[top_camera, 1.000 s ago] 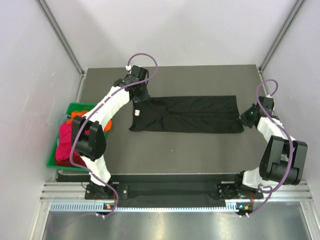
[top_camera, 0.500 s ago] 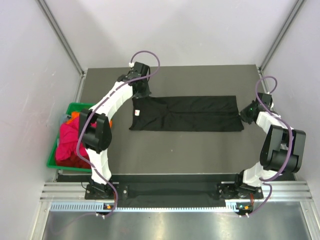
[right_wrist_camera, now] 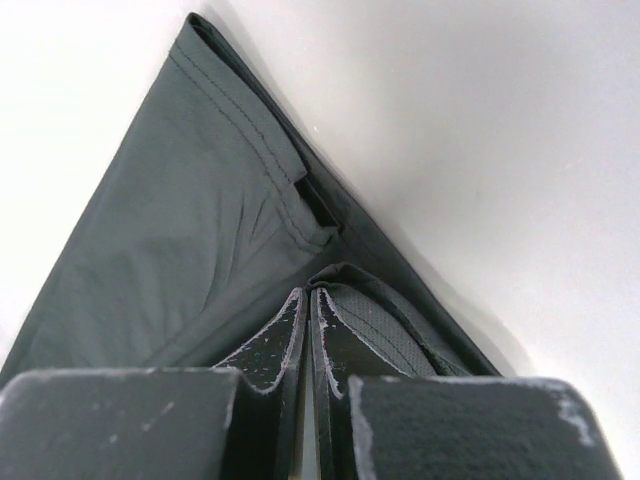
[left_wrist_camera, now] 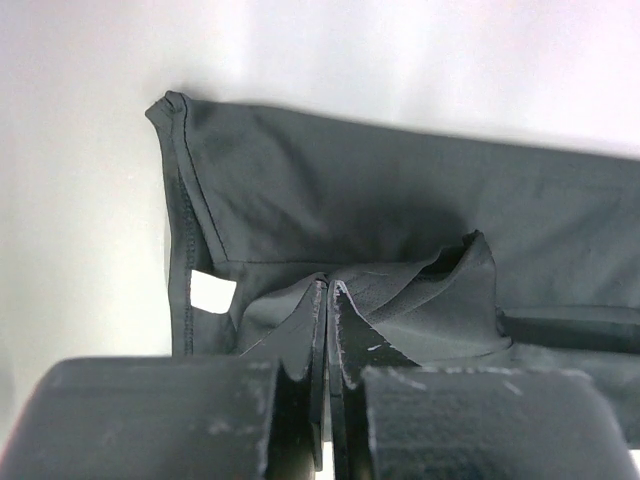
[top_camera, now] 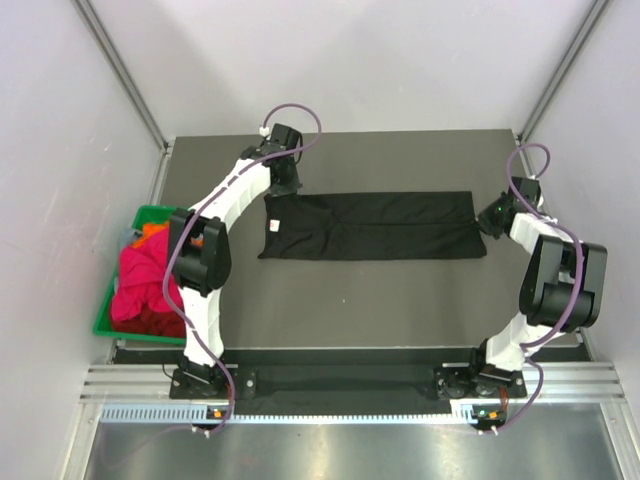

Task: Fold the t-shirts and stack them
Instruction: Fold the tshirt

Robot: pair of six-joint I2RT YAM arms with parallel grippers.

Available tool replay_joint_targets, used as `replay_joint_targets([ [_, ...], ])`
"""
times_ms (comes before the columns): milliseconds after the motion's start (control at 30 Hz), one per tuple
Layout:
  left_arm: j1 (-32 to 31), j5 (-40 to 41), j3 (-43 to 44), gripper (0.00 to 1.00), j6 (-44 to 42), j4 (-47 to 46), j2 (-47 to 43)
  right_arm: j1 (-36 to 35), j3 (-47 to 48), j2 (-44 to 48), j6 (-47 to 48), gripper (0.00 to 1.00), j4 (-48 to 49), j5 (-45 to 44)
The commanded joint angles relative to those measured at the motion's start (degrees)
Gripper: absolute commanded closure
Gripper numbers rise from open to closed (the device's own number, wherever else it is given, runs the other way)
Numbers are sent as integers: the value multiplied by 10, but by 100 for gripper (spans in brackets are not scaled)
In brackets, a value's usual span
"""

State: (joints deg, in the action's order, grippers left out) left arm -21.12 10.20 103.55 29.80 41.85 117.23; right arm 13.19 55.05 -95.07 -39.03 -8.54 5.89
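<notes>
A black t-shirt (top_camera: 370,225) lies on the dark table as a long flat band running left to right, its white neck label (top_camera: 274,226) near the left end. My left gripper (top_camera: 283,190) is shut on a pinch of cloth at the band's far left corner; in the left wrist view the fabric rises into the closed fingertips (left_wrist_camera: 328,285), beside the label (left_wrist_camera: 213,292). My right gripper (top_camera: 490,222) is shut on a fold at the right end, and the cloth bunches at its tips (right_wrist_camera: 306,292). More t-shirts, magenta (top_camera: 140,275), orange (top_camera: 153,230) and red (top_camera: 150,322), are piled in the bin.
A green plastic bin (top_camera: 103,325) sits at the table's left edge, beside the left arm's base. Grey walls with metal posts enclose the table on the left, right and far sides. The arm bases stand on a rail at the near edge.
Both grippers have moved a little toward the far side, still shut, and the black t-shirt's near edge has slid slightly that way with them. The left arm reaches out further.
</notes>
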Motion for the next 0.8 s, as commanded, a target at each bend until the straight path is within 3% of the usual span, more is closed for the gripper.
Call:
replay_joint_targets([
  [0,5,15,32,100,-11,-1,10,-10,26,-13,4,100,26,2],
  [633,12,13,60,100,-16,2,56,-12,53,-48,15,100,13,-19],
  [700,13,8,66,100,-17,-3,58,-11,59,-50,15,94,6,-17],
  [767,14,16,81,93,-19,10,68,-11,68,-41,18,87,-9,-12],
])
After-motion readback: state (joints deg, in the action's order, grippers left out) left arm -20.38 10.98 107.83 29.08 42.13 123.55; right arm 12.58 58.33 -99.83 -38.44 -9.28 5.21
